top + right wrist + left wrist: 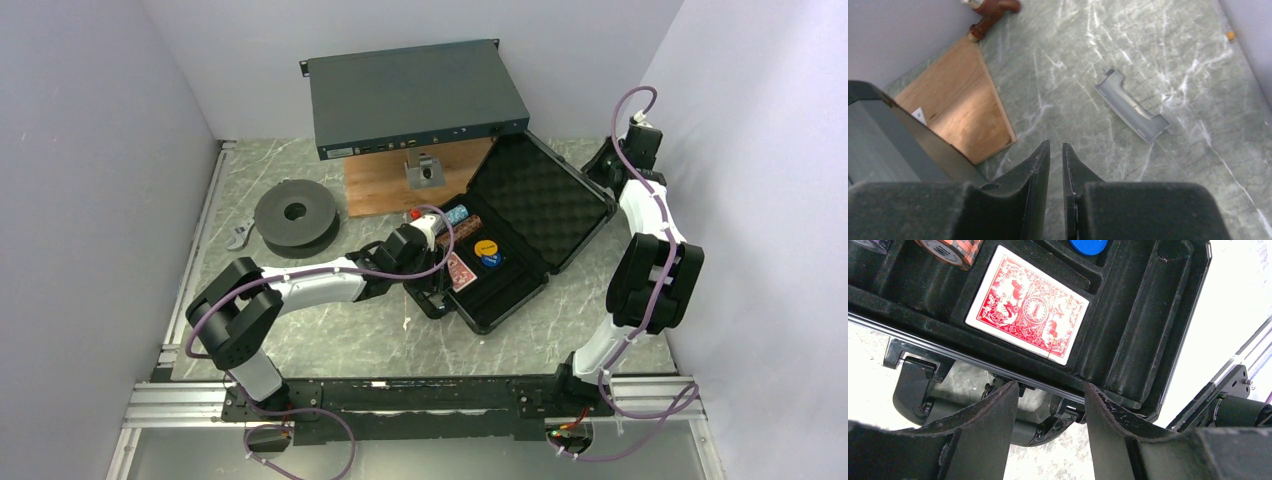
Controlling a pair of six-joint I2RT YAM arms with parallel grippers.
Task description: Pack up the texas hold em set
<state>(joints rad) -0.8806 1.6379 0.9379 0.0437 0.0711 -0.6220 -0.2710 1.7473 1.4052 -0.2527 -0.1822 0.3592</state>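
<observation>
The left claw (1048, 407) is hovering, spread apart, just over the handle-side rim of the black case (1148, 340), while the right claw (1056, 157) is sitting nearly together on nothing beside the lid (545, 195). The card deck (1028, 305), chip stacks (462, 218) and discs (487, 253) are lying in their slots, so seemingly only closing the open lid is remaining.
</observation>
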